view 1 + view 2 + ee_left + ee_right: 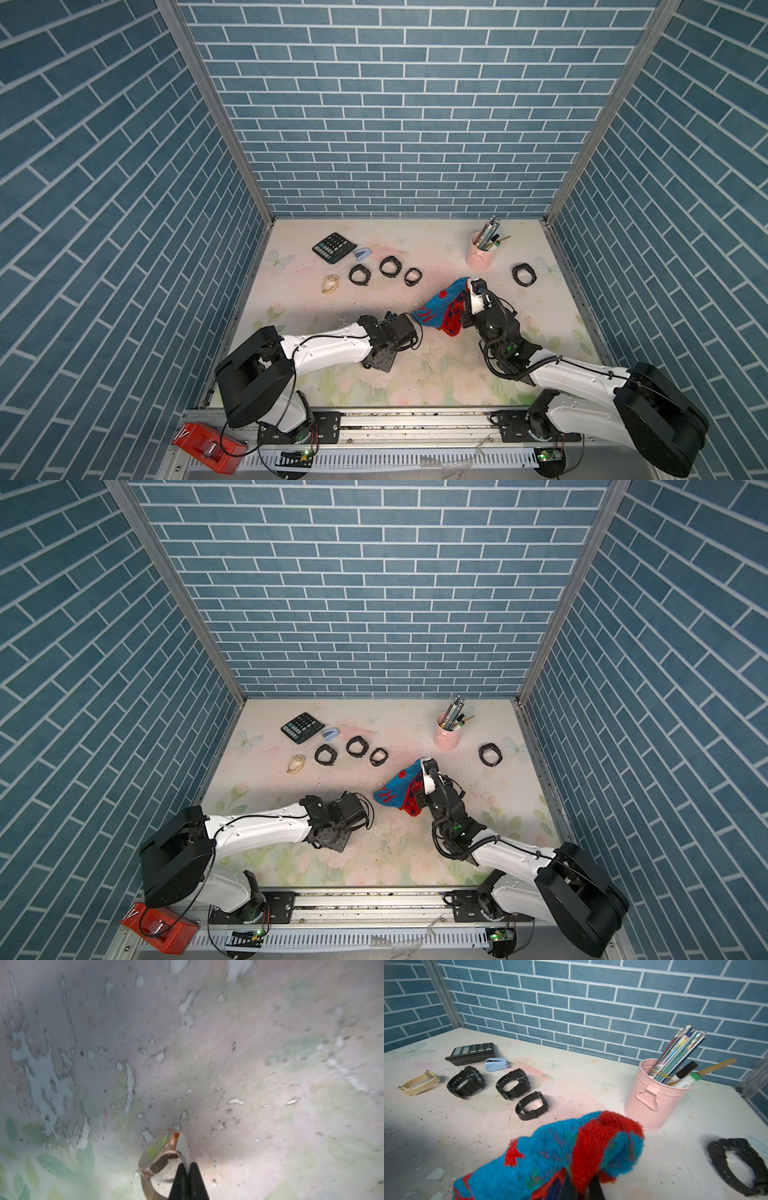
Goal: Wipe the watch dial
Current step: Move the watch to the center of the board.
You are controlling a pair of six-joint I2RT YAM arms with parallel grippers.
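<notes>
Left wrist: left tool [188, 1167] pinches watch [154, 1151] strap; right wrist: right tool [581, 1186] clamps cloth [550, 1157]; calculator [473, 1051] lettering unreadable.

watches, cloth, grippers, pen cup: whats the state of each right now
rose-gold watch: held by its strap, dial on edge
left gripper: shut on rose-gold watch
right gripper: shut on cloth
cloth: bunched, hanging from right gripper
black watches: four, lying on the table, straps looped
beige watch: lying untouched, strap looped
pink cup: upright, holding pencils
</notes>
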